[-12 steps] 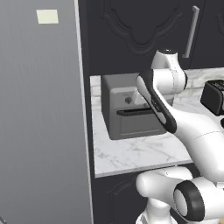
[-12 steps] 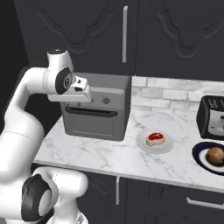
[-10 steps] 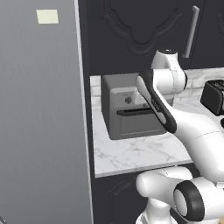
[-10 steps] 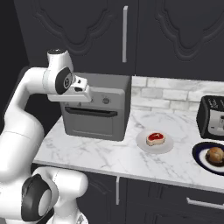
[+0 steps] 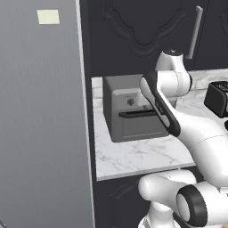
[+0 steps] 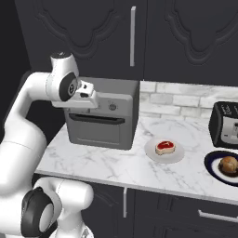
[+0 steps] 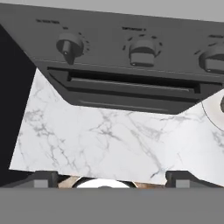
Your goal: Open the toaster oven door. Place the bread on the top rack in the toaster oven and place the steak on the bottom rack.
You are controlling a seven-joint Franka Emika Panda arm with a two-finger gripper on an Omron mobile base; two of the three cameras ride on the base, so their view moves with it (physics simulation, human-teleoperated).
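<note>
The grey toaster oven (image 6: 103, 118) stands at the left end of the marble counter, also seen as toaster oven (image 5: 129, 113). The toaster oven door (image 7: 127, 99) is shut, its dark bar handle (image 7: 131, 85) under three knobs. My gripper (image 6: 92, 100) hovers above and in front of the oven's upper left front, open and empty; in the hand view the gripper (image 7: 111, 179) has its fingertips (image 7: 41, 179) far apart. The steak (image 6: 165, 147) lies on a white plate (image 6: 163, 157). On a dark plate (image 6: 214, 168) at the right sits the bread (image 6: 228, 164). The racks are hidden behind the door.
A black toaster (image 6: 224, 124) stands at the back right. A tall grey panel (image 5: 40, 116) rises just left of the counter. Dark cabinets hang above. Bare marble (image 6: 97, 158) lies in front of the oven up to the counter edge.
</note>
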